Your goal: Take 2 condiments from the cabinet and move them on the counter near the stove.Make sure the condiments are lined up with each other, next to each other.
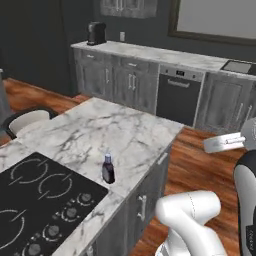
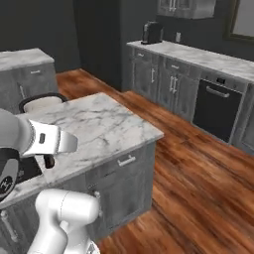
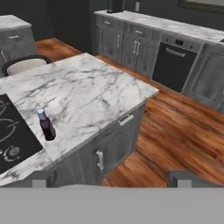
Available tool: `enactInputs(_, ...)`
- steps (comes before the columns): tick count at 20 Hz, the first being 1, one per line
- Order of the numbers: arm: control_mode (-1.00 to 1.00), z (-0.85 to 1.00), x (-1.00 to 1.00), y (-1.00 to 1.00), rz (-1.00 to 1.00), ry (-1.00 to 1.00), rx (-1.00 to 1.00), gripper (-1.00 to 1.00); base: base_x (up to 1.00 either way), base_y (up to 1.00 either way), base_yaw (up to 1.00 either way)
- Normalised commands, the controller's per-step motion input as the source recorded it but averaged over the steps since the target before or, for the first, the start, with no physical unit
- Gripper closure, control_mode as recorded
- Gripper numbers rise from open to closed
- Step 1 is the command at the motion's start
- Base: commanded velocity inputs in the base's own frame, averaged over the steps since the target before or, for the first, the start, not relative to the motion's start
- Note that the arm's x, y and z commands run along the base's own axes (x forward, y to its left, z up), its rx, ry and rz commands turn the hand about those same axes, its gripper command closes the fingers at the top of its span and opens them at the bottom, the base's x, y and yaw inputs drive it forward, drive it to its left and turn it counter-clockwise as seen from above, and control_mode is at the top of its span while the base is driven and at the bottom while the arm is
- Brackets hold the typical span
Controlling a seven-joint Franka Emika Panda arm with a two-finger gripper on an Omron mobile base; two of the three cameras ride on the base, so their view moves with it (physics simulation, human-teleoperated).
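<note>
One condiment [image 1: 108, 170] [image 3: 45, 126], a small dark bottle with a blue cap, stands upright on the counter [image 1: 115, 130] [image 3: 87, 92] just right of the stove [image 1: 35, 200] [image 3: 8, 131]. My gripper [image 3: 112, 178] hangs open and empty, off the island's corner and well back from the bottle, over the wooden floor. Its two dark fingertips [image 3: 43, 177] stand far apart at the bottom of the hand view. The cabinet is out of view.
A round pale stool [image 1: 27, 120] stands at the island's far side. Along the back wall runs a second marble top [image 1: 150, 52] with a dark coffee machine [image 1: 96, 33], a sink [image 1: 240, 66] and a black built-in appliance [image 1: 177, 95]. Wooden floor [image 2: 198, 188] lies between.
</note>
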Motion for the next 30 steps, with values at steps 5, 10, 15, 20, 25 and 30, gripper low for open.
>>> enactInputs(5,1.0,0.0,0.0,0.0,0.0,0.0,0.0,-1.0,0.0,0.0,-1.0)
enactInputs(10,1.0,0.0,0.0,0.0,0.0,0.0,0.0,-1.0,0.0,-0.01,-1.0)
enactInputs(15,1.0,0.0,0.0,0.0,0.0,0.0,0.0,-1.0,0.0,-0.16,-0.95)
enactInputs(20,1.0,0.0,0.0,0.0,0.0,0.0,0.0,-1.0,0.75,-0.18,-0.61)
enactInputs(25,1.0,0.0,0.0,0.0,0.0,0.0,0.0,-1.0,1.0,-0.24,-0.36)
enactInputs(30,1.0,0.0,0.0,0.0,0.0,0.0,0.0,-1.0,1.0,-0.46,-0.21)
